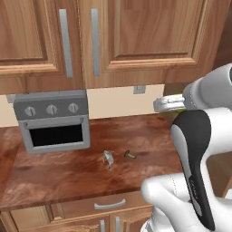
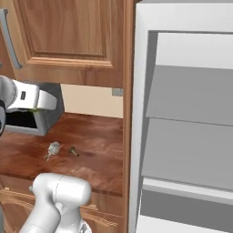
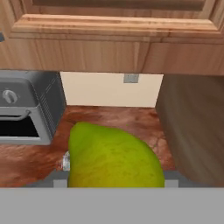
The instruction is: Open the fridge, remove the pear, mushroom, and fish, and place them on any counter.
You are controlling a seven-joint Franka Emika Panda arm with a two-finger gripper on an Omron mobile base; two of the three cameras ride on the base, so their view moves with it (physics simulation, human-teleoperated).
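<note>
The yellow-green pear (image 3: 113,157) sits right in front of the hand camera, and my gripper (image 3: 114,183) is shut on it, its fingertips showing on either side of the fruit. The hand (image 1: 168,104) hovers above the right end of the counter (image 1: 68,174), with a sliver of green under it. On the counter lie the silvery fish (image 1: 108,157) and, just to its right, the small brown mushroom (image 1: 130,155). Both show again, fish (image 2: 52,149) and mushroom (image 2: 73,151), below and right of the hand (image 2: 28,98). The fridge (image 2: 182,113) stands open on the right with bare grey-white shelves.
A grey toaster oven (image 1: 54,120) stands at the back left of the counter. Wooden wall cabinets (image 1: 95,41) hang above. A dark wood panel (image 3: 192,127) closes the counter's right end beside the fridge. Drawers with silver handles (image 1: 110,205) run under the front edge.
</note>
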